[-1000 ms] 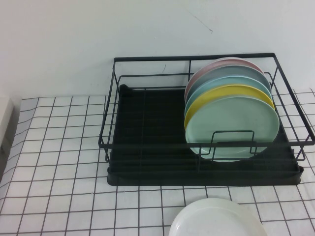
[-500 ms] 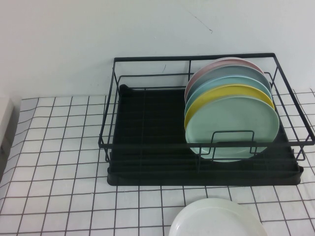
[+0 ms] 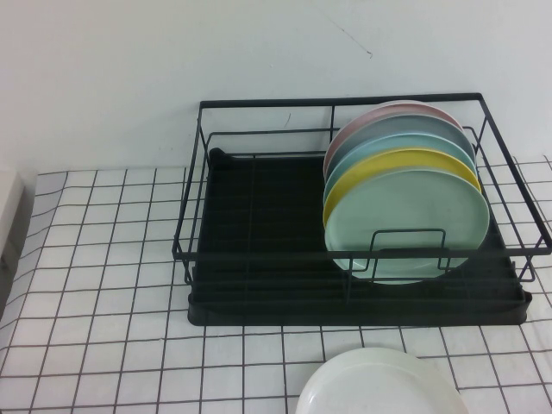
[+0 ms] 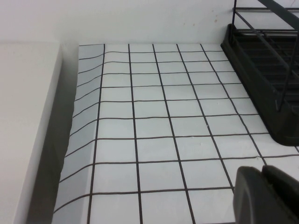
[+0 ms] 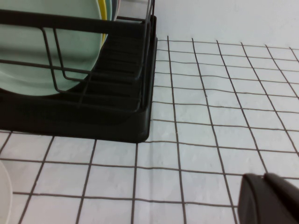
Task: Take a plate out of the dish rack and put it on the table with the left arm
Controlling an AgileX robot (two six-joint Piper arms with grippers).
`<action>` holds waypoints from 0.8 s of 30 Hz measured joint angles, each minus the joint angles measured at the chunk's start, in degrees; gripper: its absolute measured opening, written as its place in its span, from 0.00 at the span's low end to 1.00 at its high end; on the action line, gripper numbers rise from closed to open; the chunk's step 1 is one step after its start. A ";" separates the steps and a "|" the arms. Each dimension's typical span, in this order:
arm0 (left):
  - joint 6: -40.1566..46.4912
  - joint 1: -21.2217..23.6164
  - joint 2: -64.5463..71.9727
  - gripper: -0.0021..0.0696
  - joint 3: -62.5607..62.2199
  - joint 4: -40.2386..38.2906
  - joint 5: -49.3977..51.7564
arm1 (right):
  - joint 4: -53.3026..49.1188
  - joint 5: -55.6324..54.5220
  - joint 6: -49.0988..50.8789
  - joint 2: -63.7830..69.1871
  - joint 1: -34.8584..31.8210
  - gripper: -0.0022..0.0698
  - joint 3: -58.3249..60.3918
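The pale mint-green plate [image 3: 410, 220] stands upright at the front of a row of several plates in the right half of the black wire dish rack [image 3: 259, 250]. Behind it are yellow, teal, grey-blue and pink plates. Neither arm shows in the high view. My left gripper [image 4: 261, 171] hangs over the grid-cloth table [image 4: 154, 126] to the left of the rack [image 4: 261, 70], its fingers together and empty. My right gripper [image 5: 264, 177] hangs over the table to the right of the rack [image 5: 117, 112], also shut and empty; the mint plate [image 5: 42, 51] shows there behind the wires.
A white plate [image 3: 379, 386] lies on the table in front of the rack, at the near edge. A white wall stands behind the rack. A pale raised ledge [image 4: 23, 130] borders the table on the left, where the cloth curls up.
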 joint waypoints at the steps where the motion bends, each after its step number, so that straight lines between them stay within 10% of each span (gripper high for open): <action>1: 0.00 0.00 0.00 0.03 0.00 0.00 0.00 | 0.00 0.00 0.00 0.00 0.00 0.03 0.00; 7: -0.55 0.00 0.00 0.03 0.05 -4.68 -0.86 | 0.00 0.00 0.00 0.00 0.00 0.03 0.00; 15: -0.83 0.00 0.00 0.03 0.15 -32.37 -8.88 | 0.00 0.00 0.00 0.00 0.00 0.03 0.00; 24: -0.71 0.00 0.00 0.03 0.15 -39.68 -20.60 | 0.00 0.00 0.00 0.00 0.00 0.03 0.00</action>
